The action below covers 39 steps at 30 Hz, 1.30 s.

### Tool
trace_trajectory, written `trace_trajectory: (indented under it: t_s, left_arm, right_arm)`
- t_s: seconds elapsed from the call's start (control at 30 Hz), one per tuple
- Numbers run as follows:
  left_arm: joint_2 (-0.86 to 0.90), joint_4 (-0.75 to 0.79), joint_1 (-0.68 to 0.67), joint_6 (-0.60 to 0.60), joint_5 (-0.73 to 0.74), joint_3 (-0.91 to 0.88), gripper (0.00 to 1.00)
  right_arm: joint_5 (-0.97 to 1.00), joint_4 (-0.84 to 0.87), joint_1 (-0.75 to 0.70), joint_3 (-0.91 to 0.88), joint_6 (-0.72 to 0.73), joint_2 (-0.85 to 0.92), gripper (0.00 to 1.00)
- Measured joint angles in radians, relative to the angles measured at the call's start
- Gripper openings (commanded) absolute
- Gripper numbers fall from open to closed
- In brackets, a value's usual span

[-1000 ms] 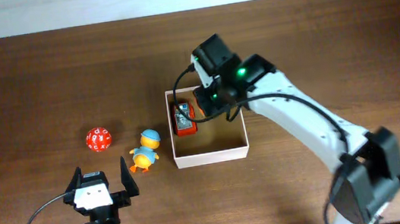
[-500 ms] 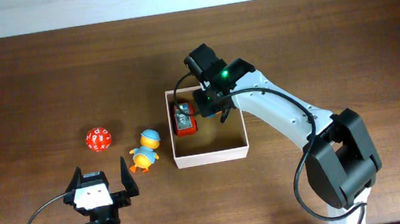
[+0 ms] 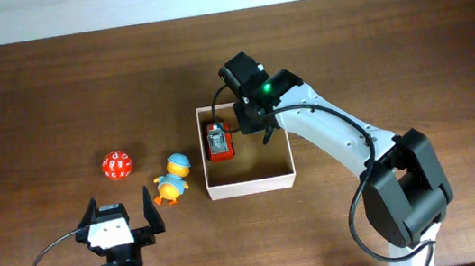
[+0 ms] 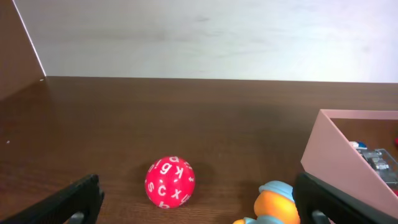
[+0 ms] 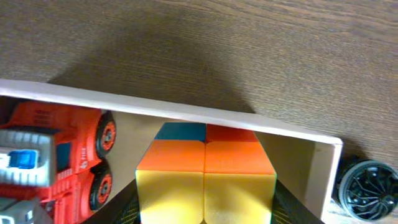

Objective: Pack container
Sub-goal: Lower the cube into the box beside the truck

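Plainly, the square shallow box with thin white walls and a tan inside sits near the middle of the dark brown wooden table, a little to the right of the loose toys. The right gripper hangs over the box's far side. Its wrist camera shows its two dark fingers around a small cube with orange, yellow and teal faces. The cube sits just inside the far white wall, but whether it touches the box floor cannot be told. From above, the gripper hides the cube.

A red plastic toy truck with black wheels lies inside the box against its left wall, just beside the cube.

Outside the box, a small orange-and-yellow duck figure with a blue cap stands near the left wall without touching it. Further left, well apart from the box, rests a red ball printed with white letters.

The left gripper waits at the near edge of the table, fingers spread wide and holding nothing. Its camera looks between them toward the lettered ball, the duck's cap and the box's outer wall.
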Motion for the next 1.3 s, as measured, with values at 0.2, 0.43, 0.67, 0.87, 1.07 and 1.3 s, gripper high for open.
trace_trajectory:
  t_s: [0.2,0.43,0.67,0.87,1.07,1.3]
  left_arm:
    - [0.0,0.0,0.0,0.0,0.0,0.0,0.99]
    - [0.0,0.0,0.0,0.0,0.0,0.0,0.99]
    - [0.0,0.0,0.0,0.0,0.0,0.0,0.99]
    - [0.0,0.0,0.0,0.0,0.0,0.0,0.99]
    - [0.0,0.0,0.0,0.0,0.0,0.0,0.99]
    - [0.0,0.0,0.0,0.0,0.0,0.0,0.99]
  right_arm:
    - [0.011,0.0,0.0,0.0,0.011,0.0,0.65]
    - [0.014,0.0,0.0,0.0,0.011,0.0,0.64]
    - [-0.076,0.011,0.0,0.0,-0.03,0.0,0.3]
    - [-0.188,-0.025,0.0,0.0,-0.075,0.0,0.17]
    - [-0.259,-0.068,0.0,0.0,-0.124,0.0,0.17]
    - [-0.328,-0.049,0.0,0.0,-0.192,0.0,0.17]
